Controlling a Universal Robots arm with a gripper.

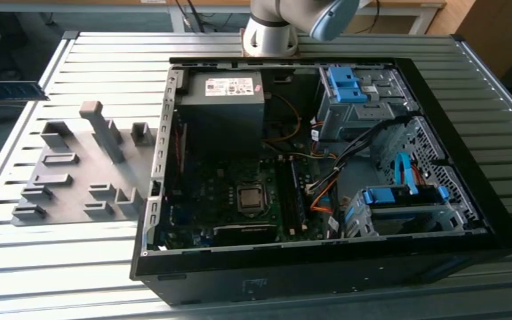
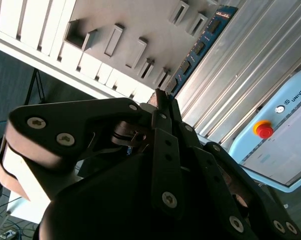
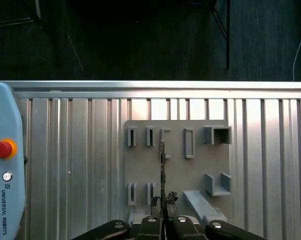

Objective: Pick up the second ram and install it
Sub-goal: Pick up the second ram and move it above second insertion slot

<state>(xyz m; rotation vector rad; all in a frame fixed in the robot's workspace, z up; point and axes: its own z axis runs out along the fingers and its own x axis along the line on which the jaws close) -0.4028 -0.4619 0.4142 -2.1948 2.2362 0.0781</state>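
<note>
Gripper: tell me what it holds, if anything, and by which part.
The gripper is shut on the second ram, pinching it near the middle of its length; the stick juts out to both sides of it.

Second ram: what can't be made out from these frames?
Exterior view: the long blue-green memory stick is cut off by the picture's left edge.
First wrist view: the stick shows edge-on, so its faces are hidden.
Second wrist view: the black hand covers the stick's gripped middle and the half beyond it.
Exterior view: memory slots inside the open black computer case are too small and dark to judge.
</note>
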